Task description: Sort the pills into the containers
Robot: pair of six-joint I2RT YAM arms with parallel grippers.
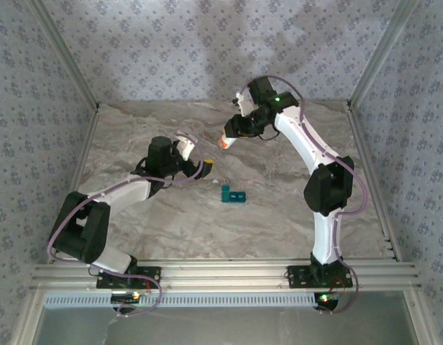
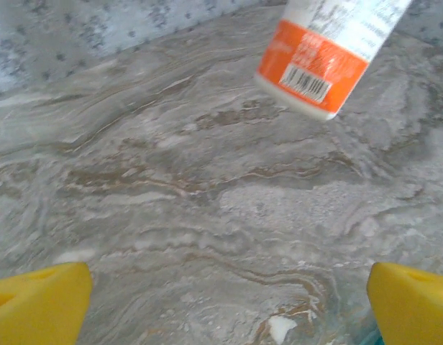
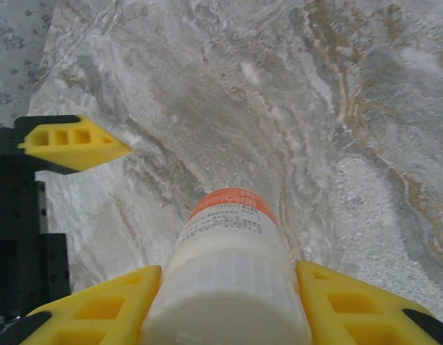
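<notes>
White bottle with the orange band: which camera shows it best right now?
Right wrist view: the bottle sits large and centred, clamped in the right pincer. The left wrist view catches its orange-banded end, cropped at the top edge. The top external view has it tiny at that pincer.

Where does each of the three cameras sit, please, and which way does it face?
Top external: above and behind the bases, looking down at the marble table; both arms and the teal containers show.
Left wrist: on the left arm, facing forward and down over the table; its yellow jaws stand wide apart at the bottom corners.
Right wrist: on the right arm, looking along the white bottle to the table; its jaws clamp it.
Shared: both wrist views show that bottle.
</notes>
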